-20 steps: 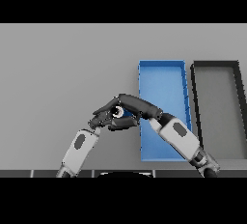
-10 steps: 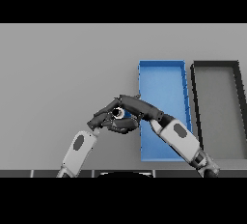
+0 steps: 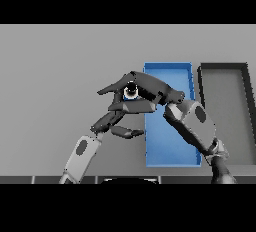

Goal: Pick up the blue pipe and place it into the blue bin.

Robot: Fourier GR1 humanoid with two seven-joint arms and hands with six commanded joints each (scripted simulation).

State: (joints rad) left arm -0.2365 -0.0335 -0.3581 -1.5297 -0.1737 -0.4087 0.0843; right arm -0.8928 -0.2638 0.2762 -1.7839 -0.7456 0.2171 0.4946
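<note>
Pipe (image 3: 131, 92) blue, only its end showing, clasped in curled fingers of right hand (image 3: 147, 88) | above table (image 3: 50, 76), just left of blue bin (image 3: 170, 71) | left hand (image 3: 117, 121) relaxed beneath, grasping nothing

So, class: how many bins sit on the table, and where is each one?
2. The blue bin stands right of centre, partly behind the right hand. The dark grey bin stands just beyond it, at the right edge. None seem hidden.

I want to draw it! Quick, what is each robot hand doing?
Right robot hand: closed around the blue pipe, just left of the blue bin.
Left robot hand: open, holding nothing.
</note>
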